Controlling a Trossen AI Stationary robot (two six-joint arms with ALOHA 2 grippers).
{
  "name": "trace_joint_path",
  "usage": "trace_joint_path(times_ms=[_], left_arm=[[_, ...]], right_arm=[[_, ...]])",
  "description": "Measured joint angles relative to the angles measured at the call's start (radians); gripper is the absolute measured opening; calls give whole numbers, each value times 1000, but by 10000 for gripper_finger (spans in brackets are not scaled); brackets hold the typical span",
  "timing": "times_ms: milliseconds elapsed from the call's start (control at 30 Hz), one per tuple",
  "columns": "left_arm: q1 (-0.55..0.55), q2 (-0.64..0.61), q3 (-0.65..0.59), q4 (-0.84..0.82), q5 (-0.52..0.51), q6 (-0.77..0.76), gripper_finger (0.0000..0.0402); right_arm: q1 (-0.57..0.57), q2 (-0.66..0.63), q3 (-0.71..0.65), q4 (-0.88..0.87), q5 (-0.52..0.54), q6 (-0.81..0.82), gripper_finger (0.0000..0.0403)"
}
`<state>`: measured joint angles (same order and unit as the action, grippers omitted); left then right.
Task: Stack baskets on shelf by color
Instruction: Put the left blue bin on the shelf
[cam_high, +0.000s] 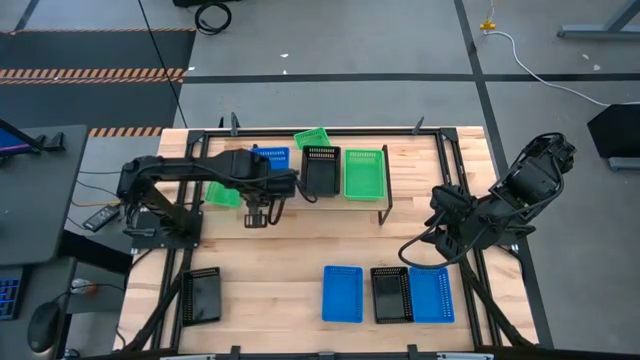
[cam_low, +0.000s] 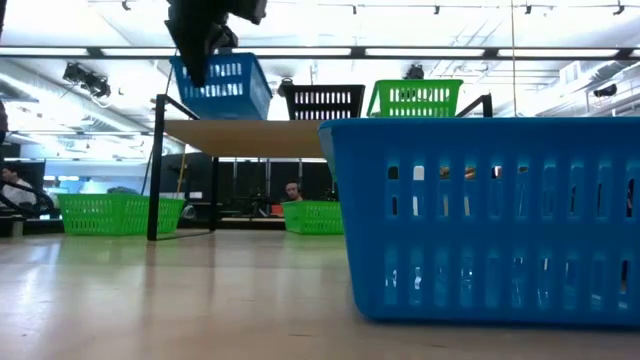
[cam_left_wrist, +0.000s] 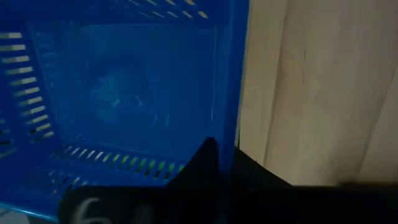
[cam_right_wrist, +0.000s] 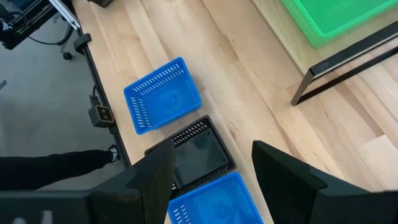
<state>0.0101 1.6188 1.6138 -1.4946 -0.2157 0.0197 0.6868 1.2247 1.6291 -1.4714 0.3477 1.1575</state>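
Note:
The shelf (cam_high: 395, 170) stands at the table's far middle, and three baskets sit on its plank. A blue basket (cam_high: 272, 156) is on the left, a black one (cam_high: 321, 170) in the middle and a green one (cam_high: 364, 173) on the right. My left gripper (cam_low: 205, 45) is above the plank's left end, shut on the blue basket (cam_low: 225, 85). That basket sits tilted in the low view. My right gripper (cam_right_wrist: 214, 174) is open and hangs over the table's right side, touching nothing. My left gripper holds the blue basket by the front wall's rim (cam_left_wrist: 239, 124). One finger (cam_left_wrist: 208, 162) is inside the basket and the other is outside, over the plank. It comes from above, pointing down. The basket tilts, with its lower corner (cam_low: 262, 116) on the shelf top.
Near the table's front edge lie a black basket (cam_high: 200, 295), a blue one (cam_high: 342, 293), a black one (cam_high: 391, 294) and a blue one (cam_high: 432, 293). A green basket (cam_high: 222, 192) lies by the shelf's left legs, and another green one (cam_high: 312, 137) lies behind the shelf.

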Motion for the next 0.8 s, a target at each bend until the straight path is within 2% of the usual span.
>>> trace_joint_path(times_ms=[300,500,800], left_arm=[[49,0,-2,76,3,45,4],[98,0,-42,98,51,52,5],[90,1,-56,175,55,84,6]], right_arm=[[-2,0,0,-19,1,3,220],[-2,0,0,-20,28,26,220],[-2,0,0,-20,29,29,220]])
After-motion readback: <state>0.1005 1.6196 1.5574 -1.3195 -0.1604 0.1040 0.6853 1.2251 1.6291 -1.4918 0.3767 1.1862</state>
